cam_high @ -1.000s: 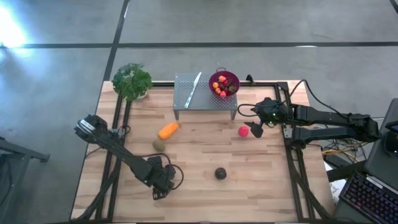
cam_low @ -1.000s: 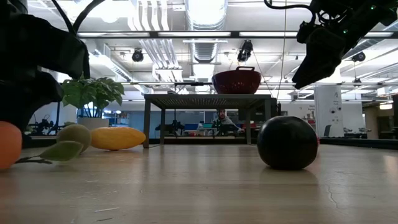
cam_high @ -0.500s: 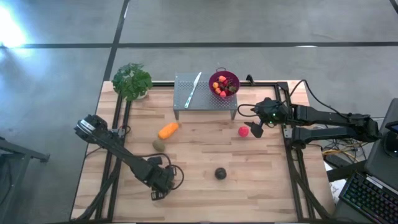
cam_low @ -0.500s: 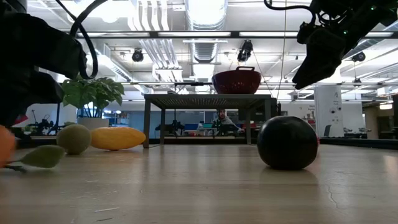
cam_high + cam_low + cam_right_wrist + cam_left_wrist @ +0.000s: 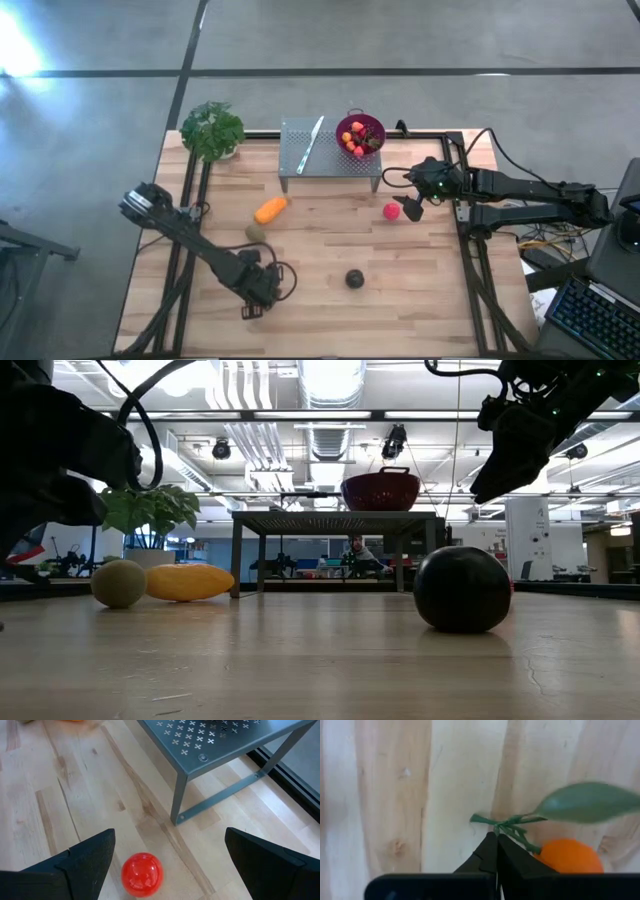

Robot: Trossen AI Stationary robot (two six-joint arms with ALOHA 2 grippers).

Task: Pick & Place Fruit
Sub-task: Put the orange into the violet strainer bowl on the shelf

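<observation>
Grasp step: left gripper (image 5: 496,840), jaws clenched on the green stem of the orange fruit (image 5: 567,855) just beside its fingertips; a lift follows. Right gripper (image 5: 165,865), jaws spread, hovers over the red ball (image 5: 142,874).

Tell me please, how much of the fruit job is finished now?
Done: a few small fruits lie in the colander. In hand: the left gripper is shut on the stem of a leafy orange; the right gripper hangs open over the red ball. Left: red ball, long orange fruit, olive fruit and dark ball are on the table.
</observation>
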